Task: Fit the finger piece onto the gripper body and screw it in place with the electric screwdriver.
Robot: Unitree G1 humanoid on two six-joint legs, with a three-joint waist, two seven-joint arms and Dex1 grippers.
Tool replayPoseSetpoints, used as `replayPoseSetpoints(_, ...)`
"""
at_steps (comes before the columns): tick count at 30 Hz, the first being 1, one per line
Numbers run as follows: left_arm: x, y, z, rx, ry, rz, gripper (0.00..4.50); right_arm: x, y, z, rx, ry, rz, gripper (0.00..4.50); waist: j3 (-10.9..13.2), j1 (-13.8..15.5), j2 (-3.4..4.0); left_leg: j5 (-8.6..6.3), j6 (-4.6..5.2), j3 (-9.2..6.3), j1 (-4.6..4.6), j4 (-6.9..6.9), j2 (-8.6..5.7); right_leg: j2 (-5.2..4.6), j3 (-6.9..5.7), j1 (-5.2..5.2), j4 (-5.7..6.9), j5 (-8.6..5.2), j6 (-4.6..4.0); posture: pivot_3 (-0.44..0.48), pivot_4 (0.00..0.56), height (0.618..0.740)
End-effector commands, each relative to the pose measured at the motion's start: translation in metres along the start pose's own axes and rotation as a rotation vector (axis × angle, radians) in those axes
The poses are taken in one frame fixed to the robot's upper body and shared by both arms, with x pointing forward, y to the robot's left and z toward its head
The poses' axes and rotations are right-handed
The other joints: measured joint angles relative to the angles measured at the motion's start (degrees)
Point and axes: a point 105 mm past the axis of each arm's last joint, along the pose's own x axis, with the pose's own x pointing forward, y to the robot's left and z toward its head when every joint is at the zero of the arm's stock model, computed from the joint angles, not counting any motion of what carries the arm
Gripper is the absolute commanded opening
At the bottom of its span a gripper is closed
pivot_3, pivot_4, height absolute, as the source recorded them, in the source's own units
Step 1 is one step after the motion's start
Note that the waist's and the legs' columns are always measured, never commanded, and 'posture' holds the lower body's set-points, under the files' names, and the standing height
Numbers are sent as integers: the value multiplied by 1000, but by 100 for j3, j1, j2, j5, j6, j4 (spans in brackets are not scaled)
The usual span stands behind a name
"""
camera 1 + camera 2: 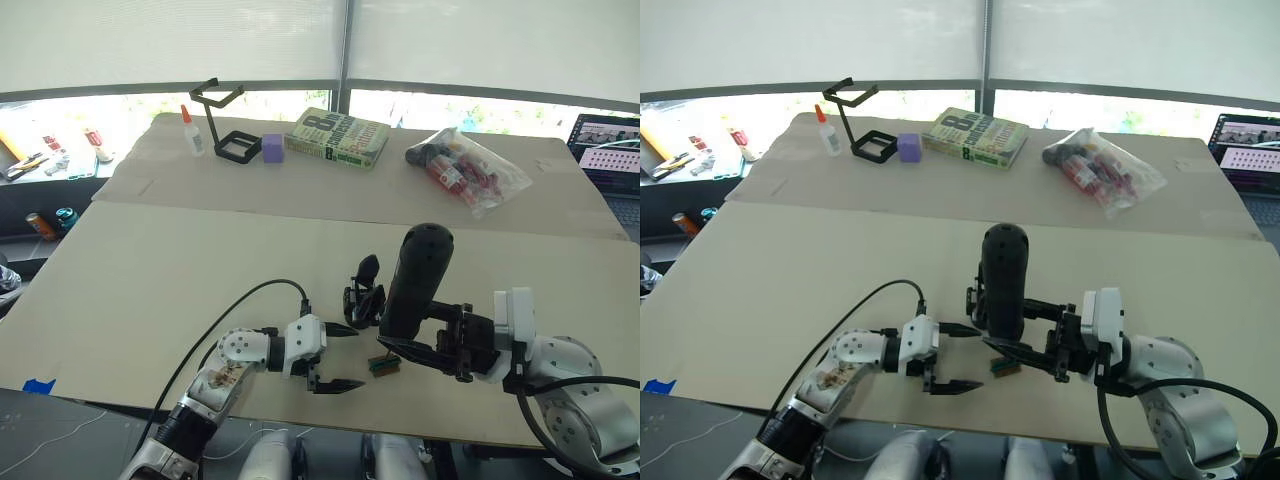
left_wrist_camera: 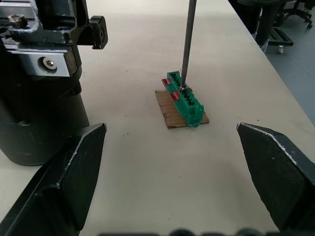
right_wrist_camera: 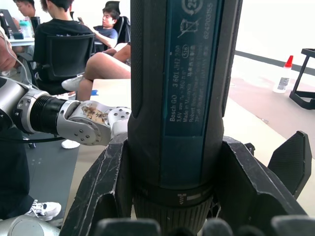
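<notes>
Beige table point(image 1: 150, 280) by bright windows. R gripper point(image 1: 440, 345) clamps the electric screwdriver point(image 1: 415, 280) upright by its thick barrel; bit tip sits on a small green block point(image 2: 184, 98). Tool looks heavy and rigid w/ smooth plastic, so a low, firm hold prob. suits. L gripper point(image 1: 335, 357) spread wide, empty, near the block. Gripper body point(image 1: 364, 293) stands just behind: chunky, stiff. Finger piece: can't tell. Clear bag point(image 1: 468, 168) at the back holds markers or similar.
</notes>
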Motion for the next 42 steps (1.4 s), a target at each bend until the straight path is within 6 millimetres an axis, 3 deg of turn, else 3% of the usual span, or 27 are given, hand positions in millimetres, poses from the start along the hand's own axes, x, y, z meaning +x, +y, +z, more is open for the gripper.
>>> replayPoseSetpoints(1,3,-8,-16,-65,44,-16,4488,0,1,11,-58,-41,1,1929,0,0,0,0,0,0,0,0,0,0,0,0,0,0,0,0,150,740)
replayPoseSetpoints(22,5,-8,-16,-63,43,-16,4488,1,2,2,-55,-18,-3,1929,0,-1,0,-3,4,0,0,0,1,-2,-1,1,-8,0,0,0,150,740)
replayPoseSetpoints(33,-9,-7,-9,-63,-16,-27,4488,-1,1,19,-81,-48,14,1929,0,-19,0,-4,5,0,-2,-1,3,-2,-2,-1,-13,0,0,0,150,740)
replayPoseSetpoints(38,-27,3,-3,-52,-62,12,4488,-2,1,32,-85,-81,2,1929,0,-70,0,24,-44,1,-47,-1,4,2,-3,-46,-6,2,1,0,150,740)
replayPoseSetpoints(42,-40,-2,2,-8,-104,-28,4488,1,-1,46,-102,-96,3,1929,2,-142,-2,26,-47,1,-50,-1,5,7,-5,-51,4,2,-1,0,150,740)
